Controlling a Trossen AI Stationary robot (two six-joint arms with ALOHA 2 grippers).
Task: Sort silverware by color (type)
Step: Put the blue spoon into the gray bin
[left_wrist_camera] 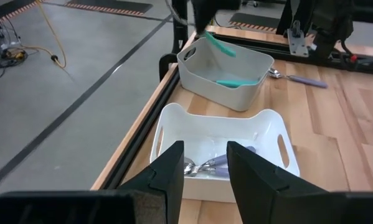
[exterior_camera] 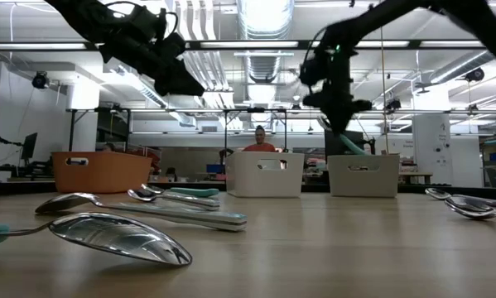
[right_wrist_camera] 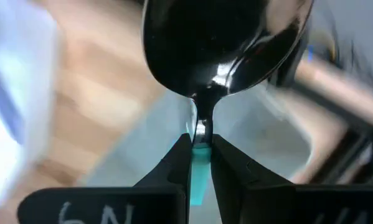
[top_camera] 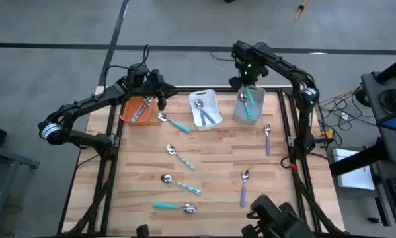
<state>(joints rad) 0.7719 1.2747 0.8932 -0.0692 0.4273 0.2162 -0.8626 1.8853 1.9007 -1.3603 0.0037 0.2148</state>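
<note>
I have a teal spoon pinched over the grey bin.
My right gripper [top_camera: 249,87] clamps the teal-handled spoon [right_wrist_camera: 226,43] above the grey bin [top_camera: 264,100], upper right of centre; my left gripper [top_camera: 159,99] hangs released, upper left, beside the orange bin [top_camera: 128,114].

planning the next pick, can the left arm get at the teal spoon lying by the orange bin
Probably yes. The left gripper hangs open and empty just above the teal-handled spoon, which lies alone on bare wood between the orange bin and the white bin. Nothing covers it.
</note>
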